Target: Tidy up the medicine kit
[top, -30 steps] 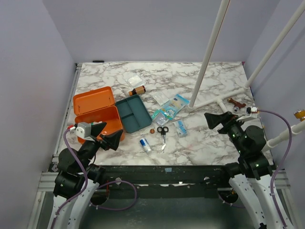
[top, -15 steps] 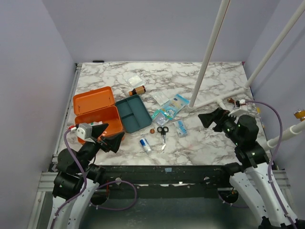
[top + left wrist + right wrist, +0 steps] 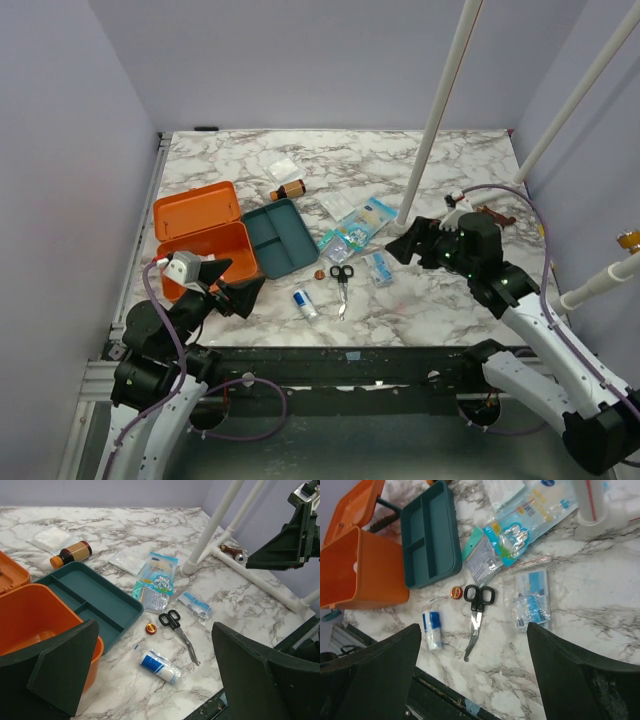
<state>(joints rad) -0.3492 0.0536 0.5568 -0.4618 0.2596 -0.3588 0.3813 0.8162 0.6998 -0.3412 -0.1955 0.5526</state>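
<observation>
Top external view shows me the medicine kit [image 3: 205,240] open on the table [image 3: 440,170], lid back ready for loading, tray [image 3: 280,236] just right of it, scissors [image 3: 341,280] beyond, while my left gripper [image 3: 233,282] beside the kit and right gripper [image 3: 400,245] well right of it both gape, empty.

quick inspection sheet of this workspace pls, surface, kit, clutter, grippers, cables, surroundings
surface: marble-pattern table, loose items spread mid-table
job's things: orange medicine kit at left, lid open
clutter: teal tray beside the kit, empty; scissors, brown bottle, bandage roll and sealed packets lying loose
grippers: left gripper open by the kit's near corner, holding nothing; right gripper open, right of the packets, holding nothing
cables: purple cable along each arm, off the items
surroundings: white pipe frame on the table's right; lavender walls
</observation>
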